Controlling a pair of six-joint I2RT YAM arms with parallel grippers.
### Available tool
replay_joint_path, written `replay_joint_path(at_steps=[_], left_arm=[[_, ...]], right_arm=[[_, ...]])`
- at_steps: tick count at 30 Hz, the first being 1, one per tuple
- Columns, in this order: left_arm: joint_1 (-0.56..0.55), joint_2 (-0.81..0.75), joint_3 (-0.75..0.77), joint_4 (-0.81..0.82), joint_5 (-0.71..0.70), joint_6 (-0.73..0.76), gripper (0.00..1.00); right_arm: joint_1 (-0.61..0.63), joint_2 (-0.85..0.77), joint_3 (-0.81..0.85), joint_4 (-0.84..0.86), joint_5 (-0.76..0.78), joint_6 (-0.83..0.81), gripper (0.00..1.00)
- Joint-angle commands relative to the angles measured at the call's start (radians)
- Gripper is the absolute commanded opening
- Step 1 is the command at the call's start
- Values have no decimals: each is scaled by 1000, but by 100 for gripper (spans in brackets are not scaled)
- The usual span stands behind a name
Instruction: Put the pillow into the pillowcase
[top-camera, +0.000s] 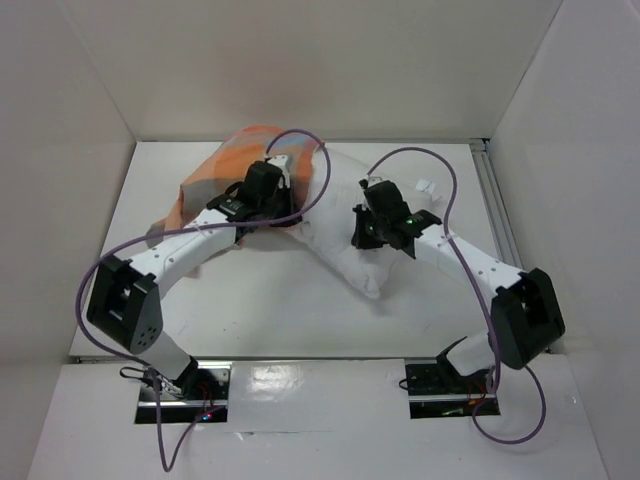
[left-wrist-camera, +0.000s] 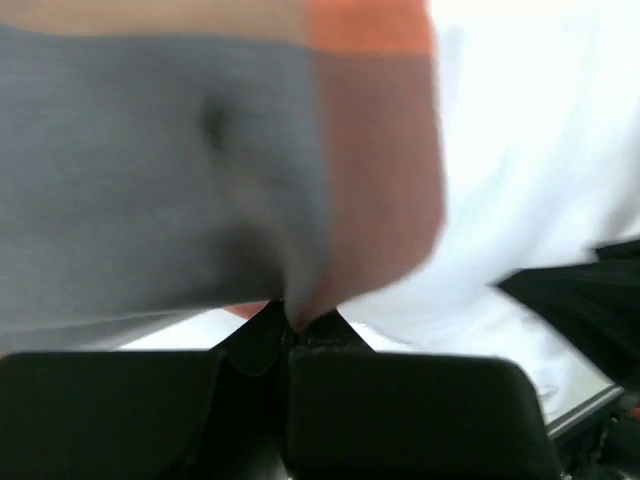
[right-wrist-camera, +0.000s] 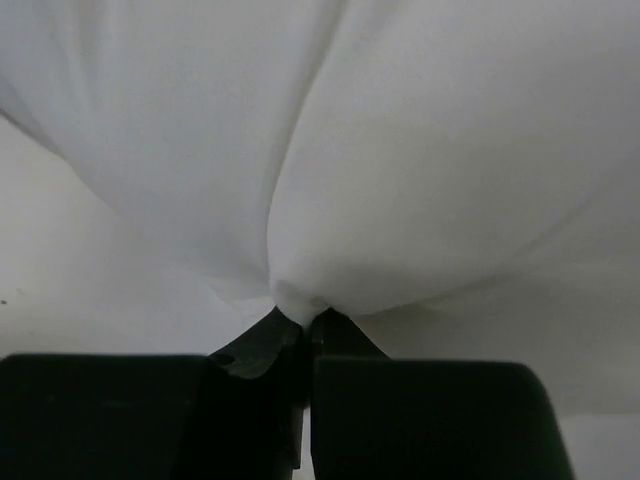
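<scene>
Pillow (top-camera: 338, 240) in the top view is a plump, plain white cushion, creased and bent into a rough angle on the table (top-camera: 250, 295). It lies between the two arms. The pillowcase (top-camera: 228, 160) – checks of orange and grey – is bunched just beyond the left gripper (top-camera: 275, 185) and touches the pillow's far left end. The right gripper (top-camera: 368, 222) sits on the pillow's right half. From above, both sets of fingers are hidden under the black wrist housings, so their grip cannot be read here.

Left wrist view is blurred. The left gripper (left-wrist-camera: 300, 322) has its jaws pressed together on a fold of pillowcase (left-wrist-camera: 200, 170), grey with a red-orange band to the right of the fingers. The white pillow (left-wrist-camera: 530, 150) fills the space further right. A dark shape at the right edge is too smeared to name.

In the right wrist view, the right gripper (right-wrist-camera: 305, 322) is pinched closed on a tuck of the pillow (right-wrist-camera: 400, 150), whose white cloth fans out ahead of the fingers and is cut off by the frame.
</scene>
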Motion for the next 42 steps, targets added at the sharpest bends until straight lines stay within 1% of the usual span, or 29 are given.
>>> replay_joint_path(at_steps=[1, 4, 6, 7, 10, 13, 15, 17, 18, 20, 21, 22, 25, 26, 27, 28, 29, 31, 32, 33, 34, 35, 36, 37, 38, 39, 40, 41, 42], left_arm=[[-76, 39, 155, 75, 212, 13, 0], [-113, 59, 214, 64, 273, 0, 0], [-157, 72, 249, 73, 313, -13, 0], [-167, 72, 249, 73, 362, -22, 0], [-177, 32, 269, 64, 436, -22, 0], [-177, -49, 336, 17, 398, 31, 0], [-144, -75, 394, -63, 398, 42, 0], [-133, -97, 494, -124, 398, 62, 0], [-133, -97, 528, -155, 398, 62, 0], [-133, -126, 614, -240, 410, 72, 0], [-133, -137, 637, -264, 410, 72, 0], [-133, -149, 657, -287, 398, 72, 0], [-133, -158, 747, -365, 320, 61, 0], [-124, -145, 778, -387, 294, 61, 0], [-124, -125, 828, -404, 251, 76, 0], [-95, -62, 850, -421, 237, 76, 0], [-73, -21, 873, -430, 237, 85, 0], [-6, 82, 927, -430, 289, 85, 0], [13, 211, 953, -430, 304, 96, 0], [32, 287, 1041, -430, 326, 107, 0], [49, 364, 1097, -479, 326, 121, 0], [77, 503, 1193, -499, 336, 131, 0], [92, 556, 1194, -516, 337, 131, 0], [106, 593, 1237, -525, 365, 131, 0], [118, 611, 1225, -525, 385, 131, 0], [137, 612, 1190, -455, 405, 131, 0], [137, 590, 1100, -418, 406, 131, 0], [152, 576, 1065, -389, 395, 131, 16], [166, 564, 1044, -369, 395, 122, 29]], right_arm=[[22, 128, 131, 281, -256, 59, 0], [48, 158, 217, 323, -236, 89, 0], [48, 158, 217, 347, -196, 109, 0], [21, 148, 197, 361, -152, 129, 0], [-71, 84, 125, 381, -152, 148, 0], [-116, -12, 114, 337, -149, 105, 0], [-116, -96, 123, 244, -126, 71, 0], [-116, -160, 154, 186, -126, 27, 0], [-116, -218, 169, 113, -126, 7, 0], [-116, -266, 209, 19, -126, -42, 0], [-116, -286, 258, -78, -139, -59, 0], [-116, -319, 286, -129, -139, -74, 0], [-116, -338, 396, -318, -139, -101, 0], [-116, -338, 416, -350, -148, -110, 0], [-116, -327, 430, -377, -149, -110, 0], [-116, -318, 430, -392, -149, -98, 0], [-116, -298, 430, -392, -130, -87, 0], [-116, -234, 355, -349, -63, -38, 0], [-116, -191, 340, -336, -49, -21, 0], [-150, -141, 340, -322, -146, -21, 0], [-173, -88, 340, -306, -235, -12, 0], [-206, -3, 340, -229, -388, 7, 0], [-207, 33, 340, -187, -389, 7, 0], [-216, 65, 359, -152, -421, 36, 0], [-231, 96, 375, -81, -399, 50, 3], [-242, 152, 393, -43, -383, 50, 31], [-274, 182, 421, -14, -342, 63, 38], [-285, 249, 508, 11, -315, 63, 48], [-285, 283, 557, 11, -285, 63, 62]])
